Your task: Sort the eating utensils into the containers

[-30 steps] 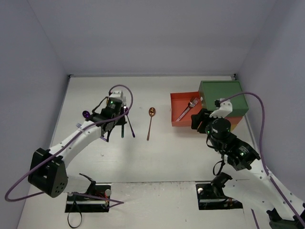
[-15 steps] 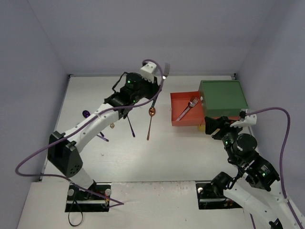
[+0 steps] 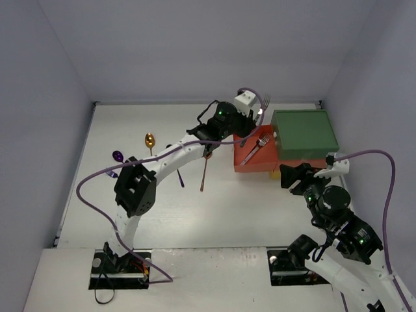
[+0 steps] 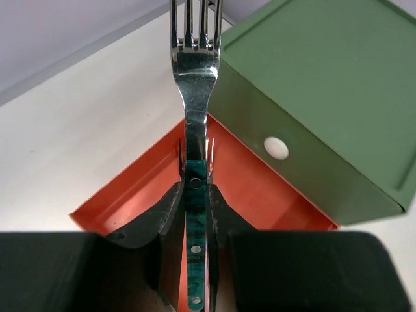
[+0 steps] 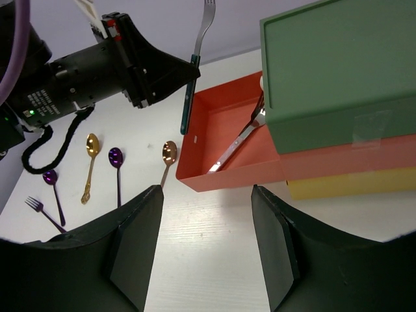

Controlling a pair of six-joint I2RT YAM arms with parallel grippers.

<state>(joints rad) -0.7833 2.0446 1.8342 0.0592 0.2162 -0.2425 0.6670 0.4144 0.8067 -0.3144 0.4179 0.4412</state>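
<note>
Since the earlier frames, the left arm has swung rightward from the spoons (image 3: 149,141) to the drawer block, and the right arm has drawn back toward its base. The left gripper (image 4: 195,195) is clamped on the handle of a teal-handled fork (image 4: 194,78), tines pointing away, held above the open red-orange drawer (image 4: 123,201). The right gripper (image 5: 205,237) stands with jaws apart, holding nothing.

Risk: the fork is raised and close to the green box (image 3: 304,133). Released from this height, it may bounce off the drawer wall or the second fork (image 3: 255,148) and land outside.

Only the right wrist view shows the fork's clearance above the drawer, and a purple fork (image 5: 39,209) remaining on the table (image 5: 195,260). The left wrist view shows the grip itself.
</note>
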